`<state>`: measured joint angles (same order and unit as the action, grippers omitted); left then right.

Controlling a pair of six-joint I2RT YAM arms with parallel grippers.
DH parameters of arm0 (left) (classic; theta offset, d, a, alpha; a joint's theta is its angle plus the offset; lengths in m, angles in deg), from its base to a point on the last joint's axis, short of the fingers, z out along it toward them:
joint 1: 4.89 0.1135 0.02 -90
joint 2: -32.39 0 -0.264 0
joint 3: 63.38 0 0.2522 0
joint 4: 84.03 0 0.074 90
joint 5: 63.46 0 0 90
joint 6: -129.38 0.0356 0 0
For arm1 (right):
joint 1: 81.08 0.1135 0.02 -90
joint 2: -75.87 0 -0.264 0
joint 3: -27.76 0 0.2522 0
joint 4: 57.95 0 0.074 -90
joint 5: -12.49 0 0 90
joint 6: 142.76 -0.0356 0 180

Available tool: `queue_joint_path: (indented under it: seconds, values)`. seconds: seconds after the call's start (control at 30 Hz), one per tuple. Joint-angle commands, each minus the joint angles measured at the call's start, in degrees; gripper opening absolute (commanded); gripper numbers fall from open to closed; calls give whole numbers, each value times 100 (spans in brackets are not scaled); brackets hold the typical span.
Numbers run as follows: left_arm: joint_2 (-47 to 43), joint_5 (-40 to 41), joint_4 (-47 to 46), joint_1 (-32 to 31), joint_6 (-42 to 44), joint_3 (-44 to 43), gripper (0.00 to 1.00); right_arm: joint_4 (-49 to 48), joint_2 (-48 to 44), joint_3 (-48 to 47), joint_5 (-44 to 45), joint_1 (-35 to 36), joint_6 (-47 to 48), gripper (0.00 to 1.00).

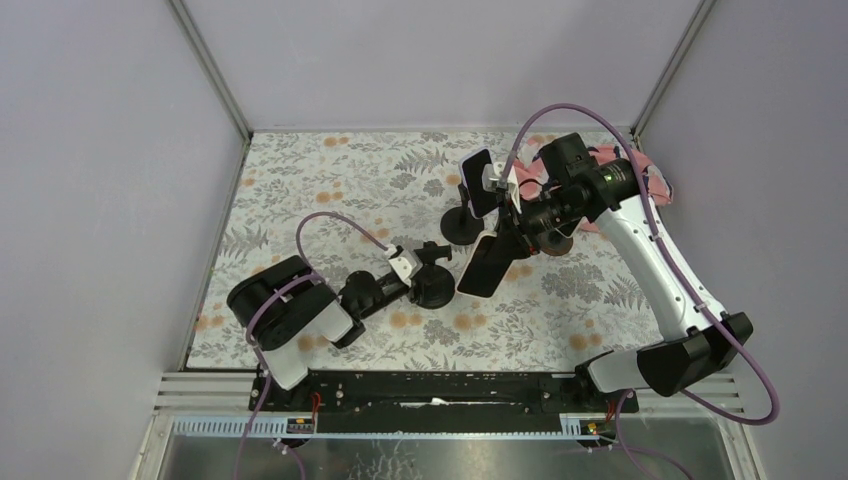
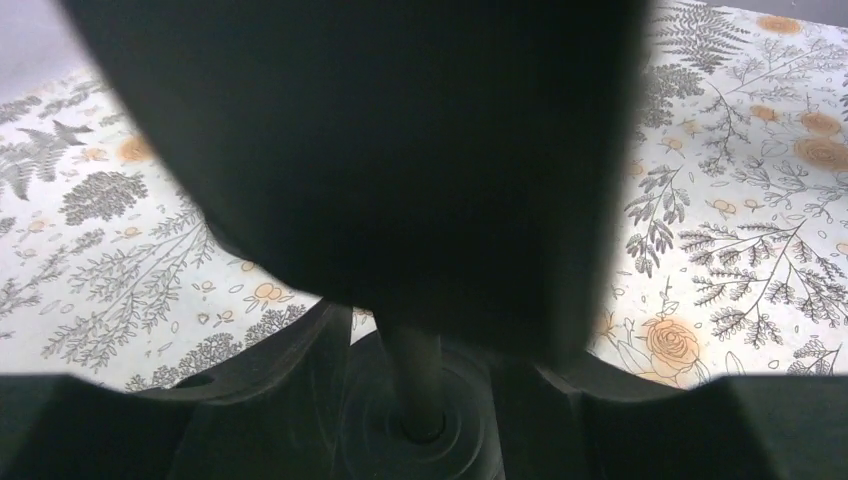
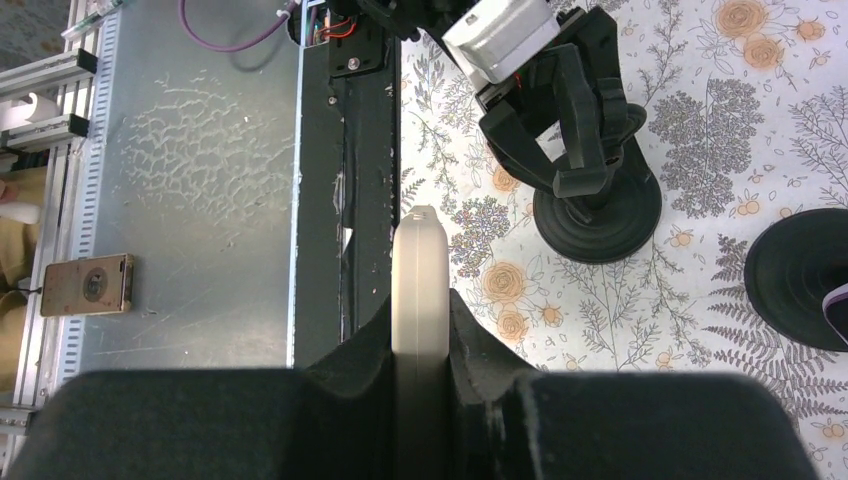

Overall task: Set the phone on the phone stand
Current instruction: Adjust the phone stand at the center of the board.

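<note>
A phone point(image 1: 485, 268) with a dark screen hangs tilted over the middle of the table, and my right gripper point(image 1: 510, 240) is shut on it. The right wrist view shows the phone's pale edge point(image 3: 420, 270) squeezed between the two fingers of the right gripper point(image 3: 420, 350). The phone stand point(image 1: 433, 291) has a round black base point(image 3: 598, 222) and stands just left of the phone. My left gripper point(image 1: 432, 258) straddles the phone stand's stem point(image 2: 412, 365), jaws open, with a sliver of cloth showing beside the stem. Its dark head point(image 2: 400, 150) fills the left wrist view.
A second stand point(image 1: 462, 228) behind holds another phone point(image 1: 477, 183); its base point(image 3: 800, 278) sits close to the right of the first. Something pink point(image 1: 655, 175) lies behind the right arm. The black mounting rail point(image 1: 440, 385) runs along the near edge. Grey walls enclose the floral cloth.
</note>
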<state>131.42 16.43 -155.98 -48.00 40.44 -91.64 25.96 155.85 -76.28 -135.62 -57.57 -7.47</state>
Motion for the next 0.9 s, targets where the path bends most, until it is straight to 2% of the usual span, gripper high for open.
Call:
queue_joint_path:
  seconds: [0.0,0.1,0.17,0.23,0.33,0.47,0.67,0.87]
  values:
    - [283,-414,-596,116,266,-210,51,-21,-53,-201,-333,-30,-144,0]
    - [363,-782,-588,149,347,-266,35,-27,-28,-216,-303,-30,-152,0]
    - [381,-1149,-587,161,490,-244,19,-41,-6,-225,-308,-30,-164,0]
    - [369,-1469,-578,162,484,-200,9,-45,44,-263,-359,-30,-194,0]
    - [272,-2144,-534,163,348,-114,2,-41,164,-385,-513,-31,-197,0]
    - [281,-3117,-368,158,63,-123,1,41,441,-787,-602,122,-132,0]
    - [371,-3607,-368,155,-214,-166,8,270,836,-1178,-548,589,32,0]
    - [82,-3036,-508,154,-542,43,52,358,804,-1240,-607,681,102,0]
